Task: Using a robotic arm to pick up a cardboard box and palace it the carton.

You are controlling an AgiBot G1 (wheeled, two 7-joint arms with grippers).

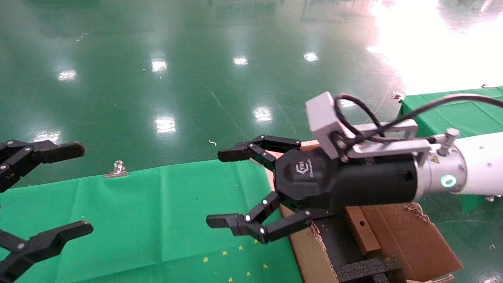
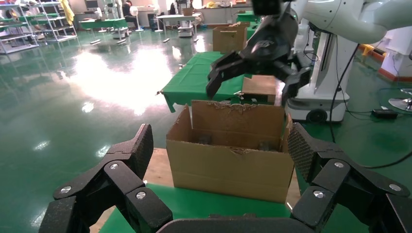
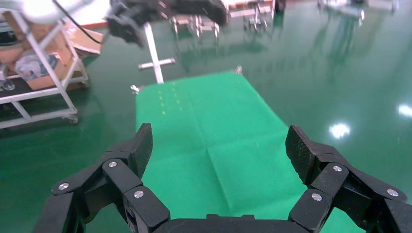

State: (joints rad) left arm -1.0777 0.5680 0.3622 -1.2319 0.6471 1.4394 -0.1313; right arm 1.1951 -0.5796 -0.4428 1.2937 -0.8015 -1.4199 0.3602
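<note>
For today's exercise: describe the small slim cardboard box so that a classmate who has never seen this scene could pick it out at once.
Find the green-clothed table, then the large open carton with ragged flaps at its right end, under the open right tool. Inside it, beside black foam, lies the small cardboard box. It alone is flat, closed and narrow, with a round punched hole in its face.

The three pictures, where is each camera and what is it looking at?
Head view: on the robot's head, looking down at the green table, carton, right gripper and left gripper, both open.
Left wrist view: on the left arm, facing the carton between its own fingers.
Right wrist view: on the right arm, facing the table.
Shared: left wrist and head both show the carton and right gripper.
</note>
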